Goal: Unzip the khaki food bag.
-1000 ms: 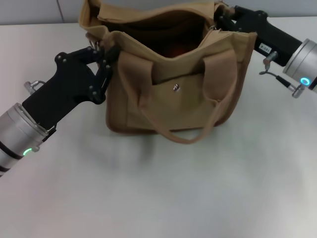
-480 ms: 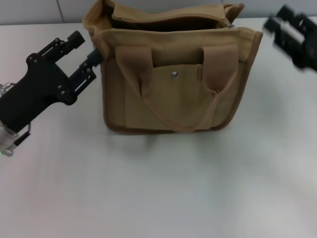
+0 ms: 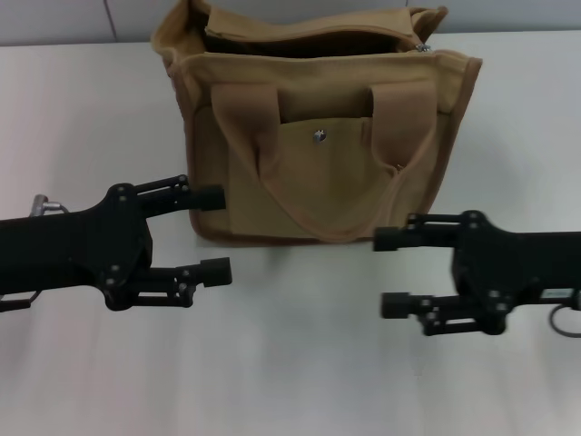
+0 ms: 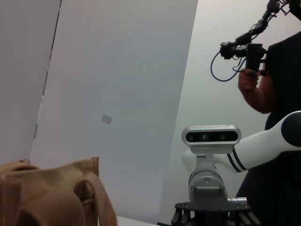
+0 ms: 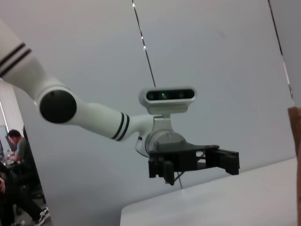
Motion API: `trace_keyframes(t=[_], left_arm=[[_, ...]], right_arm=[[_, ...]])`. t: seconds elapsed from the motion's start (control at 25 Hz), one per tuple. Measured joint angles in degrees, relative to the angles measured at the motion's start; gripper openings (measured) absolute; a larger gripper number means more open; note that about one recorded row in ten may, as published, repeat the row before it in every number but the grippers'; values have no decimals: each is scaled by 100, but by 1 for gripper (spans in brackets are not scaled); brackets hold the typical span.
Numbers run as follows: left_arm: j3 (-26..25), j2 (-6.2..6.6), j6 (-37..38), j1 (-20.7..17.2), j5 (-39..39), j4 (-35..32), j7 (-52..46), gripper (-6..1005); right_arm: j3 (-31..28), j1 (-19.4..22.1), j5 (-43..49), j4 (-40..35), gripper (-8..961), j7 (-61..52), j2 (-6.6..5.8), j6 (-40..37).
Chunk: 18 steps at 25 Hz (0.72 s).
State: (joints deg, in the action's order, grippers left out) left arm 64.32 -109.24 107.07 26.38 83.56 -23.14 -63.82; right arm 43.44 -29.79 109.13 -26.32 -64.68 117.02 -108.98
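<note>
From my head camera, the khaki food bag [image 3: 318, 127] stands upright at the top centre of the white bench [image 3: 290, 363], its top gaping unzipped. My left pincer [image 3: 211, 234] sits lower left, spread wide and empty, near the bag's bottom corner. My right pincer [image 3: 388, 272] sits lower right, also wide and empty.

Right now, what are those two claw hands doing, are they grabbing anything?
Left gripper: open, holding nothing, just in front of the khaki food bag.
Right gripper: open, holding nothing, also in front of the bag.
</note>
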Motion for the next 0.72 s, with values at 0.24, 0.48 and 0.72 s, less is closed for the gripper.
trace_keyframes(t=[0.24,0.48,0.72], left_arm=[[3,24,45,-66,76,-6,-20,846],[21,-25,62,-44,109,-35,-167,846],[-9,-74,34,-1,111,-61,-446,846]], right_arm=[[190,-40,14,-5,722,29,138,119],[173,-66,-23,34,722,-70,196,51],[207,-85,-265,141,722,-111,225,-22]])
